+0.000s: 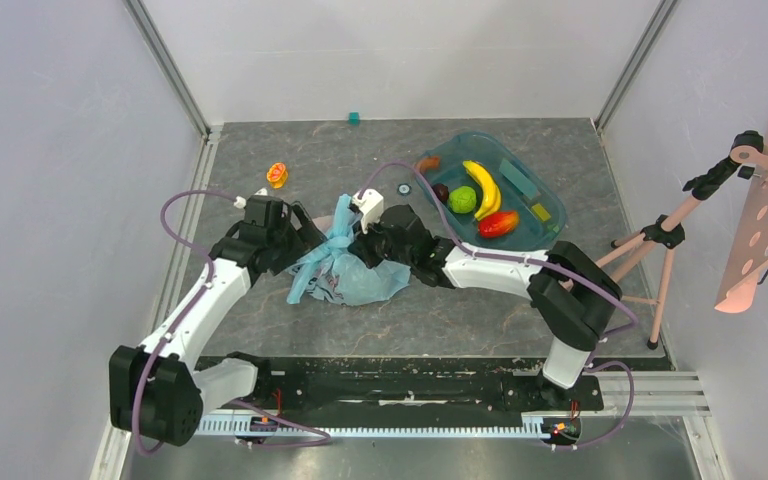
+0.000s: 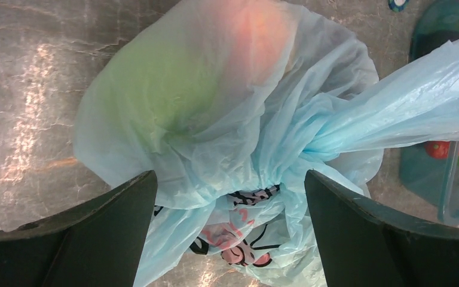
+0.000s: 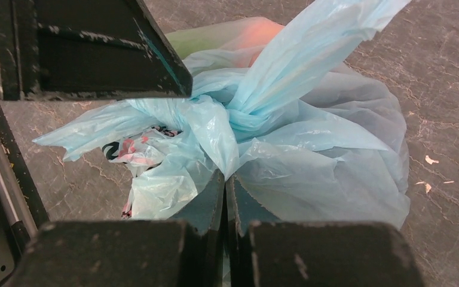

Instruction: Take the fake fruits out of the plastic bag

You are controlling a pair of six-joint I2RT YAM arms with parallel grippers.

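Note:
The plastic bag (image 1: 345, 265), thin light-blue film with a pinkish print (image 2: 239, 239), lies on the table between both grippers, its handles bunched up. Two of the fake fruits show through the film as blurs, a green one (image 2: 167, 84) and a pinkish-orange one (image 2: 263, 30). My left gripper (image 2: 230, 174) is open, its fingers (image 2: 113, 221) straddling the bag's printed end without pinching it. My right gripper (image 3: 225, 176) is shut on a fold of the bag (image 3: 311, 173) just below the twisted handle (image 3: 287, 66).
A teal tray (image 1: 545, 225) at the back right holds a yellow banana (image 1: 482, 187), a red-orange mango (image 1: 498, 223), a green round fruit (image 1: 462, 199) and a dark one (image 1: 441, 191). A small orange fruit (image 1: 277, 174) lies back left. A pink tripod (image 1: 660, 240) stands right.

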